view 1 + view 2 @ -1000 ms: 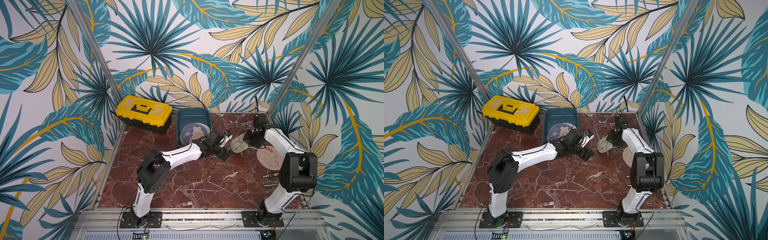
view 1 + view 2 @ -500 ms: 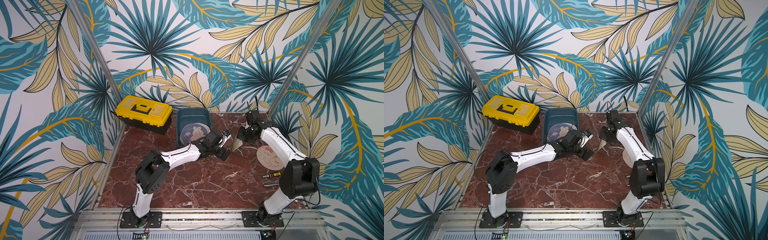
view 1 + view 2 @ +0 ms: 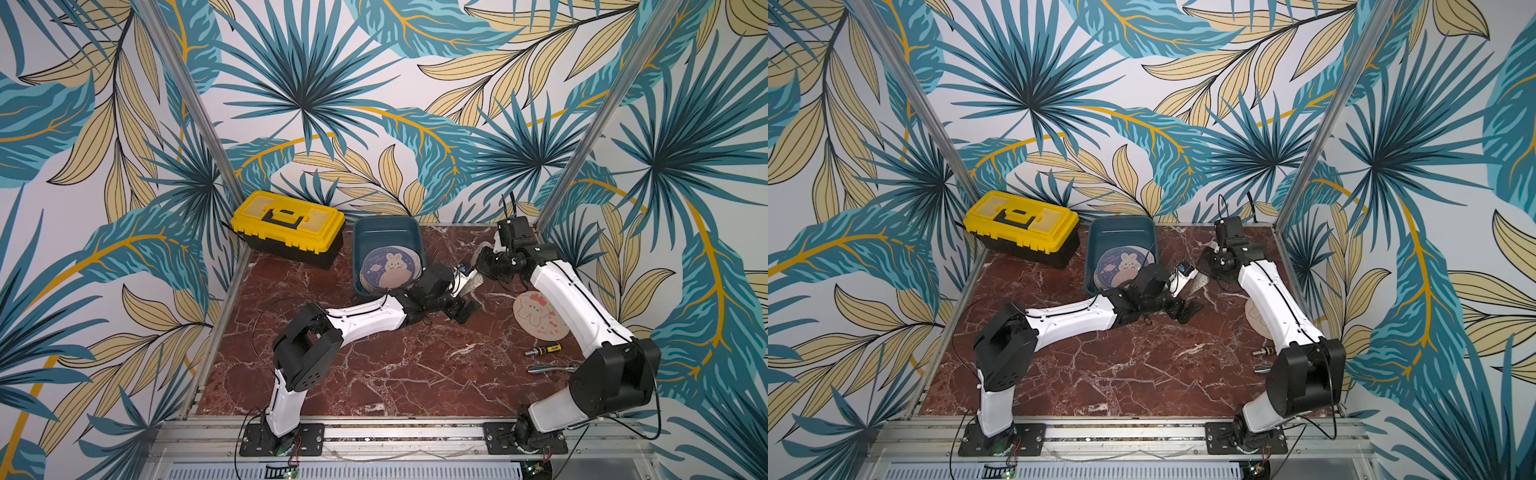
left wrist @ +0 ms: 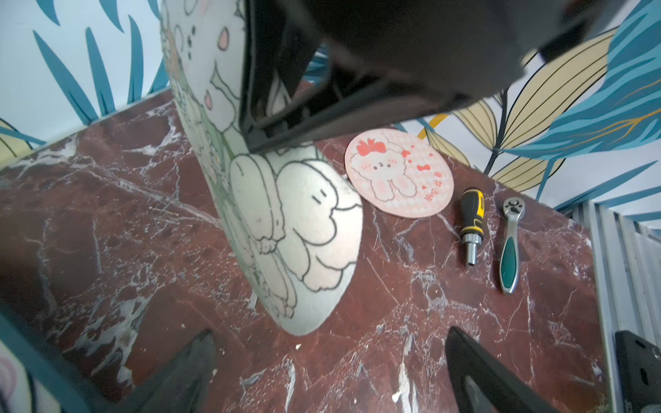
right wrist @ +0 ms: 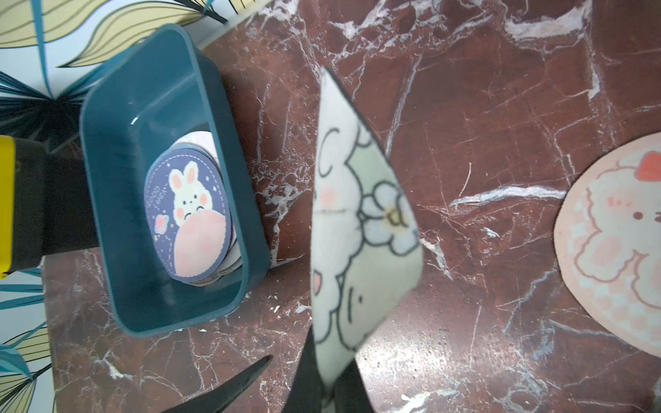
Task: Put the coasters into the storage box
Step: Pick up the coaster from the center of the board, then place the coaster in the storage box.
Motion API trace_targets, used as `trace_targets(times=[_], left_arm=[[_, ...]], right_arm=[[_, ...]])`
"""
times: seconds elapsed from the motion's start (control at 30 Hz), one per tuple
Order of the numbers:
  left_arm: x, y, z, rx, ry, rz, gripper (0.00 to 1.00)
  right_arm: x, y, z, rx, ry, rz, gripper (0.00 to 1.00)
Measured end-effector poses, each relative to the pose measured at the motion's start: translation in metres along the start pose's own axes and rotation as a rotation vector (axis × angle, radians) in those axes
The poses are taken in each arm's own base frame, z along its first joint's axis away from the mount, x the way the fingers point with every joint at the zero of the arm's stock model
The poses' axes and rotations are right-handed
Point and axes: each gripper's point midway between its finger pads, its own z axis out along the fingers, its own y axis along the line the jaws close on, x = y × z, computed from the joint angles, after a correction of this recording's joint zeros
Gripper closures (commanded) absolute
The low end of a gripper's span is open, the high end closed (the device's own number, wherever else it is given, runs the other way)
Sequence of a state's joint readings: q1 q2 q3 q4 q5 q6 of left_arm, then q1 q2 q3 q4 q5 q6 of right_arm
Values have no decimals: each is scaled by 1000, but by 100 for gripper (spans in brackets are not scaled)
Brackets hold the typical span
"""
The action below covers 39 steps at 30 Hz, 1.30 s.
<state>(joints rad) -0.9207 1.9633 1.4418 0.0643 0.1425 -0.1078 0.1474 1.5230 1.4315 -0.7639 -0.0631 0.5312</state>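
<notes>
1 thin, curved pale-green coaster (image 5: pixel 357 232)

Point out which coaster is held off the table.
The pale green bunny-and-flower coaster, pinched by the right end effector. The pink coaster lies flat on the table; the navy coaster is in the storage box.

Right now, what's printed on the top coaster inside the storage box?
Top coaster: white bunny, pink planet, navy background; clearest in the right wrist view.

Pale-green cartoon coaster (image 5: pixel 357 232) (teal storage box (image 5: pixel 118 161))
</notes>
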Motion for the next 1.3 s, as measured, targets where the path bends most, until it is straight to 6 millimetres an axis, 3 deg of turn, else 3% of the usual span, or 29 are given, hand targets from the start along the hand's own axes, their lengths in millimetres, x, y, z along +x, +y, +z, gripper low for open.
trace_targets(times=[0.2,0.33,0.53,0.6,0.8,0.97,1.13,1.3], left_arm=[[-9,3,1,-16,-55,0,13],[-14,5,5,-26,-88,15,28],[-14,14,14,-68,-121,48,61],[-18,17,14,-86,-139,61,67],[-28,22,11,-118,-184,104,100],[-28,24,11,-123,-191,123,100],[-20,33,9,-159,-187,128,100],[-11,65,-5,-274,-169,114,100]], right_arm=[[-5,13,-17,-74,-36,12,100],[-7,18,-21,-102,-48,19,100],[-2,20,-21,-115,-36,17,100],[4,20,-21,-118,-19,13,100],[6,21,-22,-124,-15,11,100],[6,22,-24,-128,-19,10,94],[8,23,-24,-129,-12,0,66],[9,19,-23,-104,-17,-15,48]])
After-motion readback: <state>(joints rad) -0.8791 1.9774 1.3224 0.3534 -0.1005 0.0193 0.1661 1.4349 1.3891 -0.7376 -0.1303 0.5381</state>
